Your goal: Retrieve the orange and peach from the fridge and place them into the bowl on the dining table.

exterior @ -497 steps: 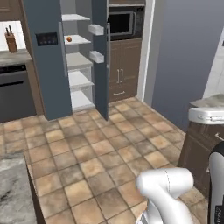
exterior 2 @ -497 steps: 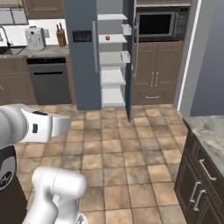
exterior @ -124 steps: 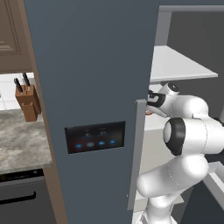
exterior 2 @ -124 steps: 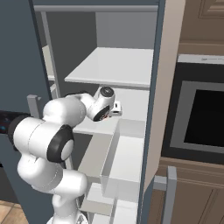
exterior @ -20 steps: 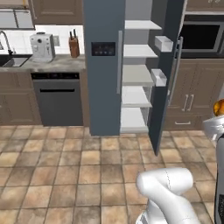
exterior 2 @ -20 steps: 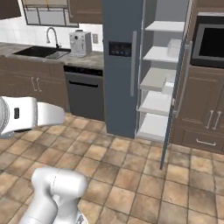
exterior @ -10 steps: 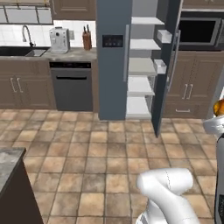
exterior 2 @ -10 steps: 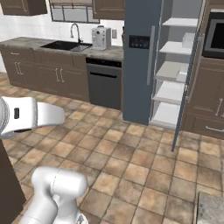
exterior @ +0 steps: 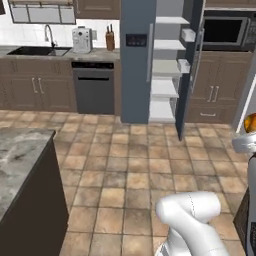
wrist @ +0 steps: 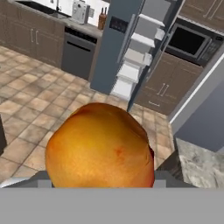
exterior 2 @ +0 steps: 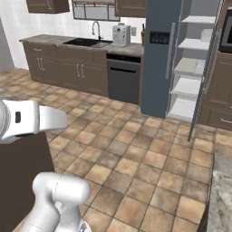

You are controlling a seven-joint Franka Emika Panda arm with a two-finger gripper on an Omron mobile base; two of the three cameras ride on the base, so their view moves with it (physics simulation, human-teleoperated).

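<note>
The fingers are standing fairly wide and gripping a peach point(wrist: 99, 146), which is sitting directly in front of the hand camera; an orange-yellow sliver of it is also showing at the right edge of the left base view point(exterior: 250, 122). The slate-blue fridge point(exterior: 137, 60) is standing well apart across the tiled floor point(exterior: 125, 165), right door open, pale shelves point(exterior 2: 189, 67) showing. A veined marble counter point(exterior: 17, 160) corner is lying at lower left of that view.
</note>
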